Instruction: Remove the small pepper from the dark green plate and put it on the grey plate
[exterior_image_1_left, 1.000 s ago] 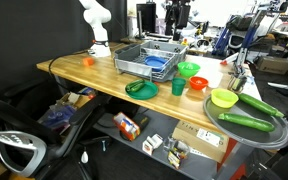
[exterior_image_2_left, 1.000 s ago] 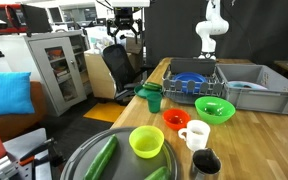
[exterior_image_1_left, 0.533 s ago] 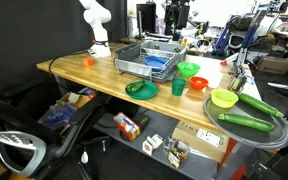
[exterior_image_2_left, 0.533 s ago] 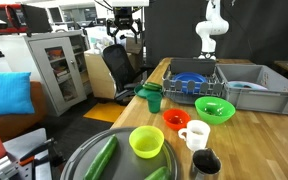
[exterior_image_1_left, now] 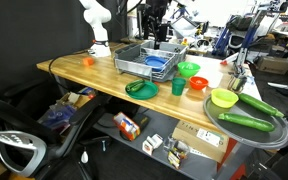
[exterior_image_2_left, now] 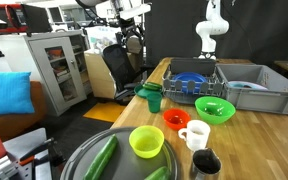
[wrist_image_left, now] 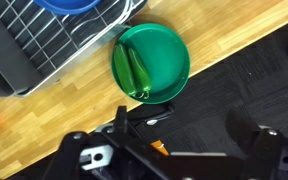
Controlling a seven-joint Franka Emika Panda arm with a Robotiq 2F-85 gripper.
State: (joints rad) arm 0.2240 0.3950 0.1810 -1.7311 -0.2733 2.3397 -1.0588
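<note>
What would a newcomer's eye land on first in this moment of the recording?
In the wrist view, the dark green plate stands out near the edge of the wooden table, with the small pepper lying on its left part. In an exterior view, the large grey plate fills the foreground, carrying a yellow-green bowl and long green vegetables.

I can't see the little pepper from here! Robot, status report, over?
Hand open, empty, above the plate. Small pepper lying on dark green plate. Wire rack close beside it.
</note>
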